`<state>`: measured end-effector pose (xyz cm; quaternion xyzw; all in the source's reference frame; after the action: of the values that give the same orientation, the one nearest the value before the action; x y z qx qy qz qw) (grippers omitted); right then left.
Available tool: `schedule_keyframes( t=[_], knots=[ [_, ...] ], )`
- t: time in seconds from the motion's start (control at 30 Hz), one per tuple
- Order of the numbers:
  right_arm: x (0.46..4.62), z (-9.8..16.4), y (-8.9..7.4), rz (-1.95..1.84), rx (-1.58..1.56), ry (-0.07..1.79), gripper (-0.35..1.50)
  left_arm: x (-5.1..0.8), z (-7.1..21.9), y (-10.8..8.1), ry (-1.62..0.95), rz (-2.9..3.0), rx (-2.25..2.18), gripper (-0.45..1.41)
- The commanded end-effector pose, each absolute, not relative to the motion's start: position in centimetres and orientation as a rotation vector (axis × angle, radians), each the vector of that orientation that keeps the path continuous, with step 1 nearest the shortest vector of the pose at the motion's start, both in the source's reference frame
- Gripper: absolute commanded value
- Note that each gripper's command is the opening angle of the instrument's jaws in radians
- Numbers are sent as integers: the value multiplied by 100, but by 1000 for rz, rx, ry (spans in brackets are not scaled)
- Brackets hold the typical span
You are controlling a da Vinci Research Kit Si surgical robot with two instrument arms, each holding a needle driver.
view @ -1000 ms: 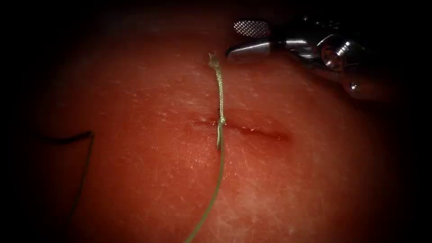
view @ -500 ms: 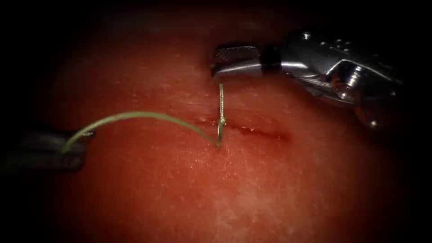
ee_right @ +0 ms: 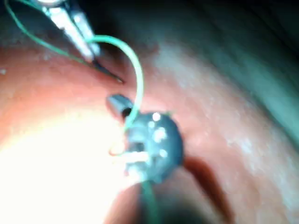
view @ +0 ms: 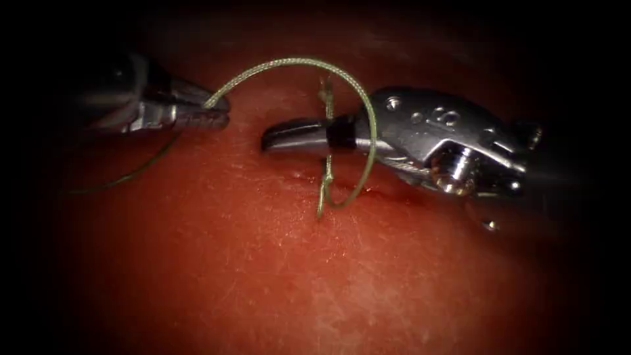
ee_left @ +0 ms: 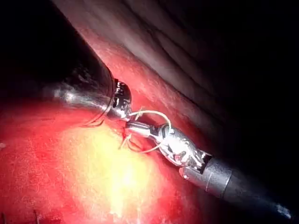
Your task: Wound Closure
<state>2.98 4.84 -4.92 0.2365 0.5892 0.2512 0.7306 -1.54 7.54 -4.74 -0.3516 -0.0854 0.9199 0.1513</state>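
The green braided thread (view: 289, 63) is held in the closed jaws of the left arm's steel needle driver (view: 213, 113), up and to the left of the knot (view: 324, 177) on the red tissue's cut (view: 388, 192). An arch of it is draped over the right arm's steel needle driver (view: 276, 139), whose jaws look closed and appear to hold nothing. The short tail (view: 325, 98) stands above the knot. Risk: the loop could slip off the tapered jaws if tension slackens.
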Motion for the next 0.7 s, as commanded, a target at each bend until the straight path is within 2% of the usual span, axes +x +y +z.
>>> schedule_keyframes(
  t=[0.03, 0.17, 0.27, 0.3, 0.47, 0.53, 0.7],
  knots=[
    [304, -488, 483, 559, 525, 1309, -35, -162, -462, 753, -245, 2652, -1004, -35],
    [304, -490, 483, 620, 527, 1355, -35, -183, -427, 741, -267, 2675, -980, -35],
    [304, -491, 483, 671, 531, 1384, -13, -197, -406, 734, -289, 2672, -968, -35],
    [304, -491, 481, 678, 532, 1388, -11, -201, -400, 732, -293, 2676, -969, -35],
    [306, -500, 471, 715, 534, 1423, -16, -211, -374, 723, -313, 2671, -958, -35],
    [306, -505, 470, 767, 484, 1428, -10, -211, -377, 720, -318, 2673, -956, -35],
    [301, -514, 473, 858, 410, 1404, -10, -213, -385, 712, -323, 2673, -959, -35]
  ],
)
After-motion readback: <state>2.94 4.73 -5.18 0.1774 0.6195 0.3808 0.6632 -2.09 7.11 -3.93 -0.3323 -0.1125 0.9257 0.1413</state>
